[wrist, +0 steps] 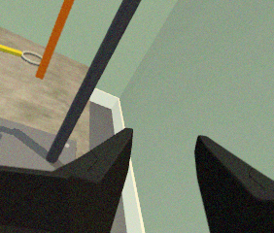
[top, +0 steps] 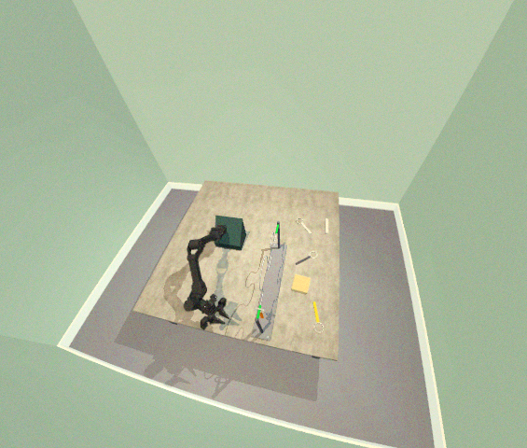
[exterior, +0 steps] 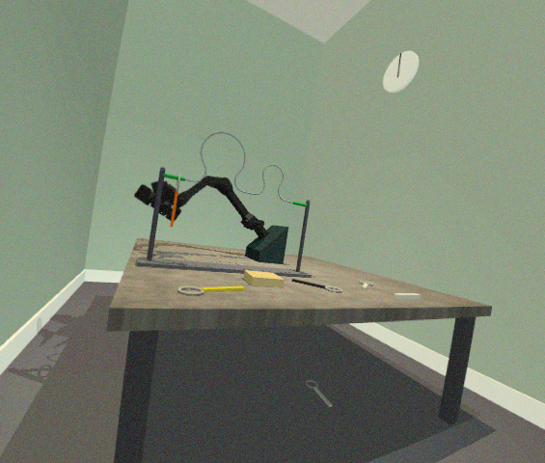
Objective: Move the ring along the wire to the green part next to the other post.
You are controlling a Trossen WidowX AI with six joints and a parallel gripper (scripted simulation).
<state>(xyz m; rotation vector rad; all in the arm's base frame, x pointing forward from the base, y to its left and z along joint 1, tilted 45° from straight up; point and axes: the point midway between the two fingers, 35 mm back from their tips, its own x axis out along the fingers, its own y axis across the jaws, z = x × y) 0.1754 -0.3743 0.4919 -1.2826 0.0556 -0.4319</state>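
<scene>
The ring (exterior: 178,180) hangs on the green wire part (top: 258,313) (exterior: 169,176) beside the near post (top: 259,326) (exterior: 154,224) (wrist: 85,92). Its orange handle (top: 261,315) (exterior: 174,209) (wrist: 54,41) points down. The thin grey wire (exterior: 220,132) winds to the other green part (top: 277,228) (exterior: 299,204) at the far post (top: 279,238) (exterior: 303,236). My gripper (top: 228,318) (wrist: 163,140) is partly open, with nothing between its fingers. It is on the robot's side of the wire, near the post, apart from the handle. In the wrist view, post and handle are left of the fingertips.
The posts stand on a grey base strip (top: 271,284). Beyond it lie a yellow block (top: 300,284) (exterior: 263,279), a yellow-handled ring (top: 316,312) (exterior: 223,288) (wrist: 1,47), a dark-handled ring (top: 303,260) (exterior: 308,283), a pale-handled ring (top: 306,227) and a white bar (top: 326,225) (exterior: 406,295). The arm stands on a dark green block (top: 229,236) (exterior: 275,246).
</scene>
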